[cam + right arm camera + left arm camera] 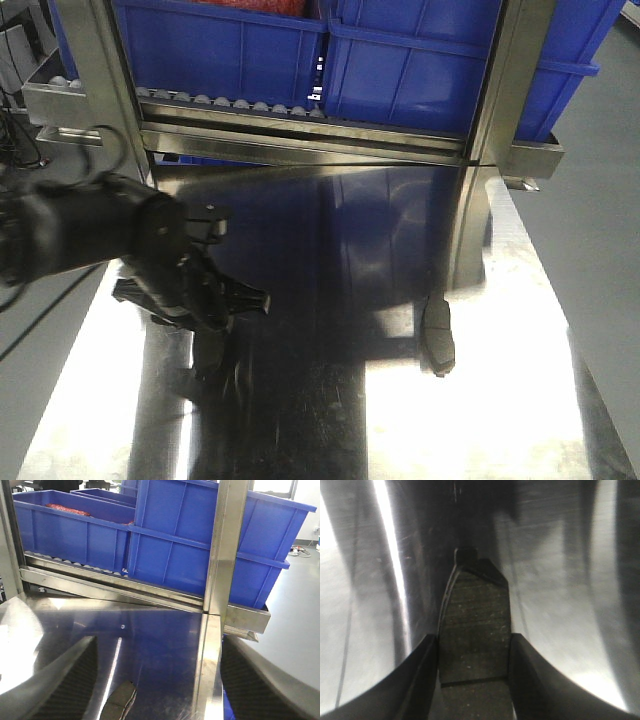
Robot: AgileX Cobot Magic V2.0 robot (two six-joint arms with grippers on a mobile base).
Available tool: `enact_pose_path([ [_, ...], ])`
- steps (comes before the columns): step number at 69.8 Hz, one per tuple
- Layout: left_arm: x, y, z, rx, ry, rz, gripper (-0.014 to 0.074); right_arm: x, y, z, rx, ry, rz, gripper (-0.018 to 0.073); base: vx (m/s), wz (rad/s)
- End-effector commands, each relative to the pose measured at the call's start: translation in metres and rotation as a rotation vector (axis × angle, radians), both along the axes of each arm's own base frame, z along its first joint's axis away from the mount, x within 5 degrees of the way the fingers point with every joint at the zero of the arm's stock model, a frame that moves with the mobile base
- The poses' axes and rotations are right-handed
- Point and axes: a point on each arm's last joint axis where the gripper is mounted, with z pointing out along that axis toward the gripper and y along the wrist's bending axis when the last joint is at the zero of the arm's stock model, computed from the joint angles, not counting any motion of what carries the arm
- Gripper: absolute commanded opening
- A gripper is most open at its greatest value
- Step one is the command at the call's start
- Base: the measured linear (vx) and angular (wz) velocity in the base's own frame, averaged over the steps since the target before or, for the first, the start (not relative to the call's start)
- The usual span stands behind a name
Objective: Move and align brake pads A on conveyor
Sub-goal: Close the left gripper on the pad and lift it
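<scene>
So, one brake pad [475, 615] is pinched across its width by the left gripper [474, 642]. A finger is pressed against each long edge, and the cross groove can be seen between them. The pad is held low over the steel tabletop [520, 400], though whether its far end is touching the steel can't be told from the wrist view.

A second brake pad [438, 335] lies flat on the tabletop, out in front of the upright post [495, 90]. The right gripper [159, 680] is spread wide short of it with nothing held. The roller conveyor is in view behind the tabletop, but the exact drop-off spot can't be judged.

What could go wrong, as a guess:
- The pad is only gripped by its thin edges. A quick swing could let it pivot or slide out, and then alignment is lost.
- If the far tab is dragged on the steel during the lift, the pad could be twisted in the grip.
- The tabletop is mirror-like, so height could easily be misjudged against the reflections.
- The roller rack [250, 110] with its blue bins [420, 60] sits close behind, so a high carry could get clipped.
</scene>
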Motion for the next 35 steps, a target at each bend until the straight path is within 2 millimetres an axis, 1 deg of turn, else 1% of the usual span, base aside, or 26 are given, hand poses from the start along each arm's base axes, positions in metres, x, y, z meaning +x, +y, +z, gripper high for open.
enact_pose_path([
  [1, -0.018, 0.006, 0.043, -0.109, -0.179, 0.009, -0.0007, 0.001, 0.0, 0.014, 0.0, -0.092, 0.002, 0.0508, 0.0, 0.0],
  [3, -0.027, 0.011, 0.053, -0.127, -0.213, 0.009, -0.0006, 0.001, 0.0, 0.014, 0.0, -0.092, 0.002, 0.0508, 0.0, 0.0],
  [16, -0.082, 0.042, 0.089, -0.197, -0.362, 0.002, -0.0006, 0.001, 0.0, 0.014, 0.0, -0.092, 0.002, 0.0508, 0.0, 0.0],
  [18, -0.092, 0.047, 0.092, -0.197, -0.381, -0.003, -0.0006, 0.001, 0.0, 0.014, 0.0, -0.092, 0.002, 0.0508, 0.0, 0.0],
  [19, -0.098, 0.051, 0.098, -0.205, -0.403, -0.004, -0.0006, 0.001, 0.0, 0.014, 0.0, -0.092, 0.002, 0.0508, 0.0, 0.0],
  [21, -0.105, 0.055, 0.101, -0.212, -0.418, -0.005, -0.0006, 0.001, 0.0, 0.014, 0.0, -0.092, 0.002, 0.0508, 0.0, 0.0],
  [30, -0.149, 0.079, 0.116, -0.249, -0.521, -0.025, -0.0006, 0.001, 0.0, 0.014, 0.0, -0.092, 0.002, 0.0508, 0.0, 0.0],
  [35, -0.172, 0.091, 0.121, -0.263, -0.583, -0.048, -0.0006, 0.001, 0.0, 0.014, 0.0, -0.092, 0.002, 0.0508, 0.0, 0.0],
])
